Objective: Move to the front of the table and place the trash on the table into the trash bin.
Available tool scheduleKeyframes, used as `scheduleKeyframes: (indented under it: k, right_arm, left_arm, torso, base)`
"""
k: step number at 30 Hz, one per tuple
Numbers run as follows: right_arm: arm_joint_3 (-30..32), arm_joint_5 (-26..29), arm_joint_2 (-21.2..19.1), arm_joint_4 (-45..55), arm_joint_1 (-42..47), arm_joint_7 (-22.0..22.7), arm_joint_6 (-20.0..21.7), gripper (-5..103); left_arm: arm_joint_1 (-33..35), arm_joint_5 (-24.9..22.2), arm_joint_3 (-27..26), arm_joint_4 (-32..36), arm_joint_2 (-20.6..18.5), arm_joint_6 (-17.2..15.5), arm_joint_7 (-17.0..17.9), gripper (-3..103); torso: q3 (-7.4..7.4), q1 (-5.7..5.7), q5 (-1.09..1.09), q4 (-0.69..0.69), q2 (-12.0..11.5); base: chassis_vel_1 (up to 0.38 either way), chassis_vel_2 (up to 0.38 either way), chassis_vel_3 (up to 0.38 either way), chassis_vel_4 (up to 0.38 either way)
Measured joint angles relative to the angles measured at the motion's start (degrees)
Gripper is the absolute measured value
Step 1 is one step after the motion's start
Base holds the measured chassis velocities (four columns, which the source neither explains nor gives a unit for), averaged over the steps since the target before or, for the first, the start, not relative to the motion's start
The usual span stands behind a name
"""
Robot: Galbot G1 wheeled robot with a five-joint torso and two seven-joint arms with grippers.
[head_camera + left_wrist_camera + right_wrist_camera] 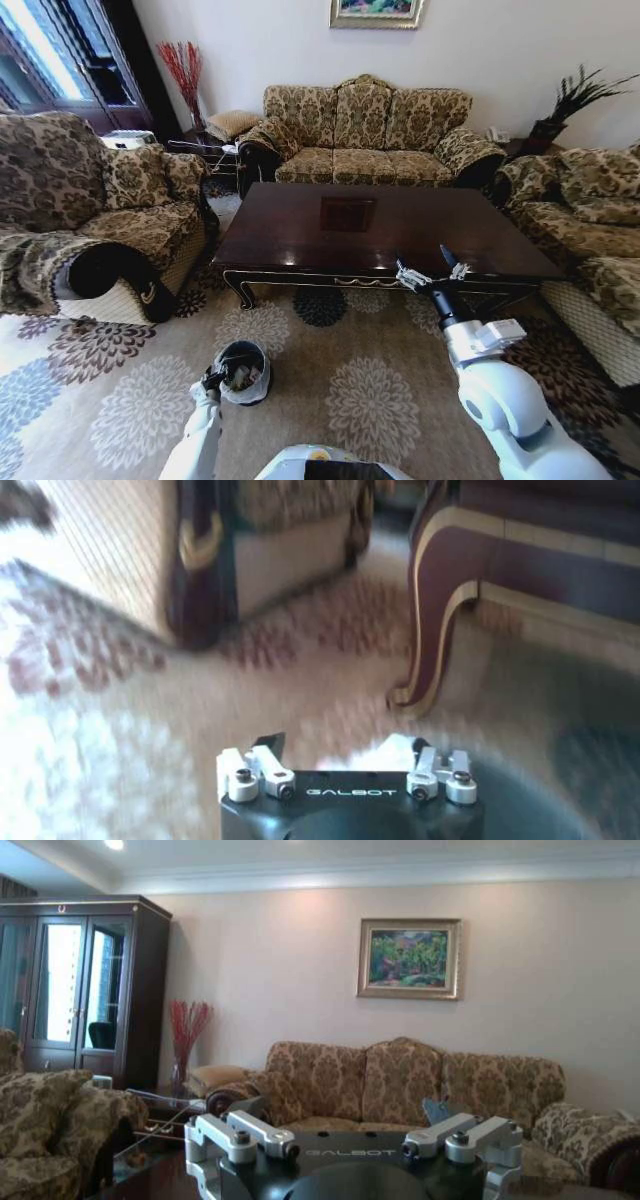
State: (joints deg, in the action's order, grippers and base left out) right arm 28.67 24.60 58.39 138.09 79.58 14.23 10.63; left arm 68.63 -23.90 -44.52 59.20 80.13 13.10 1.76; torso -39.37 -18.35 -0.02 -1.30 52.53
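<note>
The table (300, 235) of glossy dark wood stands ahead of me, and its top shows no trash. On the carpet near my base sits the trash bin (244, 373), black with a whitish liner and pale bits inside. My left gripper (213, 380) hangs low at the bin's rim. In the left wrist view the left gripper (335, 746) has its fingers apart over carpet, facing a table leg (432, 637). My right gripper (430, 266) is raised over the table's front edge, open and holding nothing. The right gripper (340, 1114) faces the sofa in its wrist view.
An armchair (90, 215) stands to the left and another sofa (585, 215) to the right. A three-seat sofa (365, 135) sits behind the table. Patterned carpet (340, 380) lies open between me and the table.
</note>
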Motion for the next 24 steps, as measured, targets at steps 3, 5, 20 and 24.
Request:
scheduleKeyframes:
  k: [3, 5, 20, 24]
  right_arm:
    - [-0.1, 0.2, 0.0, 0.3, 0.0, 0.0, 0.5, 100]
    - [-0.2, 0.2, 0.1, 0.6, 0.0, 0.0, 1.2, 100]
    - [0.3, 0.1, 0.5, 1.5, 0.6, 0.4, 3.1, 100]
    - [0.5, -1.1, 2.0, 0.7, 1.8, 0.2, 4.2, 100]
  left_arm:
    - [1.5, -0.5, -1.2, 6.7, -0.3, -0.3, 1.1, 85]
    - [2.9, -0.2, -2.6, 13.6, -0.6, -0.7, 1.5, 90]
    - [9.8, -1.0, -5.3, 33.9, -0.3, -2.1, -1.5, 100]
    - [15.9, -3.1, -6.0, 47.1, 1.4, -6.7, -3.9, 100]
  torso:
    - [0.00, 0.00, 0.01, 0.00, 0.0]
    - [0.00, 0.00, 0.04, 0.01, 0.0]
    - [-0.01, -0.01, 0.01, 0.00, 0.0]
    - [0.00, 0.00, 0.03, 0.00, 0.0]
  base:
    - [0.000, 0.000, 0.000, 0.000]
    - [0.000, 0.000, 0.000, 0.000]
    - [0.000, 0.000, 0.000, 0.000]
    - [0.000, 0.000, 0.000, 0.000]
